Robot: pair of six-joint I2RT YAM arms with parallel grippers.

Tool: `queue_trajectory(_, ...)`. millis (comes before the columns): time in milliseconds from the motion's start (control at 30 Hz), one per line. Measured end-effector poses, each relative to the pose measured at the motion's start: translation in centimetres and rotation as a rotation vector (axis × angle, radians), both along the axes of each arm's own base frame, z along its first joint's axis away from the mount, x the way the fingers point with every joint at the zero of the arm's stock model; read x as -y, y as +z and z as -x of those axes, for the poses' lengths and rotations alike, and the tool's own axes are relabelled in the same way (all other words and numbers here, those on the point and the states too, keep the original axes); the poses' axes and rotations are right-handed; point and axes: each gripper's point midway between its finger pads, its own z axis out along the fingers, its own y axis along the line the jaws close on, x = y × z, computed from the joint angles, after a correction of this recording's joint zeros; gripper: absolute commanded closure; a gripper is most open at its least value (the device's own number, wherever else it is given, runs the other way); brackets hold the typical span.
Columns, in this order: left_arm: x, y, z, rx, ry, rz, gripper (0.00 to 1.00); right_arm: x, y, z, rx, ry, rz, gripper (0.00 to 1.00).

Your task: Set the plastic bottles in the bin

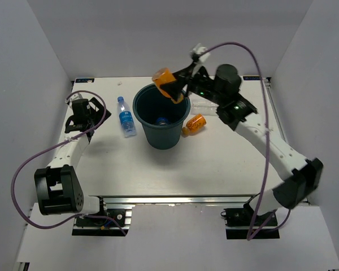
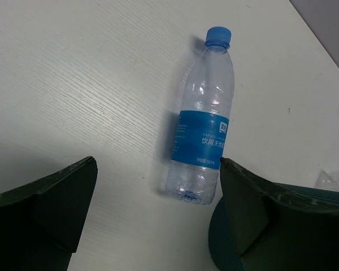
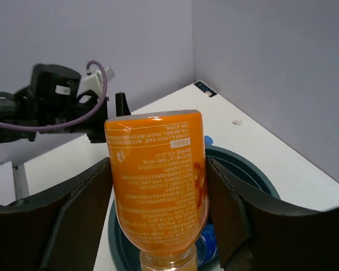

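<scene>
**Top view.** The round dark teal-green plastic bin (image 1: 161,135) stands upright near the middle of the white table (image 1: 226,164). The right gripper (image 1: 175,89) hangs over the bin's far rim, its jaws opening around an orange plastic bottle (image 1: 164,81).

**Right wrist view.** The orange plastic bottle sits between the two dark fingers (image 3: 73,217). Both fingers are at its sides, and its neck points down toward the bin's open mouth. A blue-labelled bottle (image 1: 162,119) lies inside the bin at the bottom.

**On the table.** A second orange plastic bottle (image 1: 194,123) lies on its side just beside the bin's right wall; whether it touches the wall cannot be told. A clear plastic bottle with a blue label and blue cap (image 2: 200,130) lies flat on the table to the left of the bin, apart from it, with its cap toward the far edge.

**Left arm.** The left gripper (image 1: 81,114) is positioned left of this clear bottle. Its jaws are spread wide and hold nothing. In the left wrist view the bottle's base lies close to the right-hand finger.
</scene>
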Motion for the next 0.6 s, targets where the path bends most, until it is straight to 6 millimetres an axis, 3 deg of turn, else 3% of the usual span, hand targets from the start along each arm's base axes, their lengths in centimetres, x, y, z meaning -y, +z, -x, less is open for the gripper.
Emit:
queue_trajectory(67, 0.0, 0.0, 0.0, 0.001, -0.005, -0.002, 0.02, -2.6, -1.5, -0.8, -0.024, 0.020, 0.052, 0.24)
queue_trajectory(100, 0.0, 0.0, 0.0, 0.001, -0.006, -0.004, 0.02, -3.4, -2.6, -1.3, -0.043, 0.023, 0.079, 0.11)
queue_trajectory(233, -0.1, 0.0, 0.0, 0.000, -0.006, -0.010, 0.02, -4.3, -7.3, -2.8, -0.135, -0.012, 0.183, 0.11)
queue_trajectory(300, 0.0, 0.0, 0.0, 0.000, -0.011, -0.011, 0.02, -3.8, -8.0, -3.1, -0.152, -0.039, 0.204, 0.11)
queue_trajectory(433, 0.2, 0.2, -0.1, 0.008, -0.024, -0.003, 0.02, -1.8, -7.3, -2.5, -0.131, -0.100, 0.199, 0.11)
queue_trajectory(500, 0.6, 0.2, -0.2, 0.011, -0.042, 0.009, 0.02, -0.3, -7.1, -1.8, -0.115, -0.143, 0.186, 0.11)
queue_trajectory(600, 1.3, -0.1, -0.5, 0.013, -0.072, 0.031, 0.02, 2.9, -8.3, -0.5, -0.108, -0.244, 0.180, 0.11)
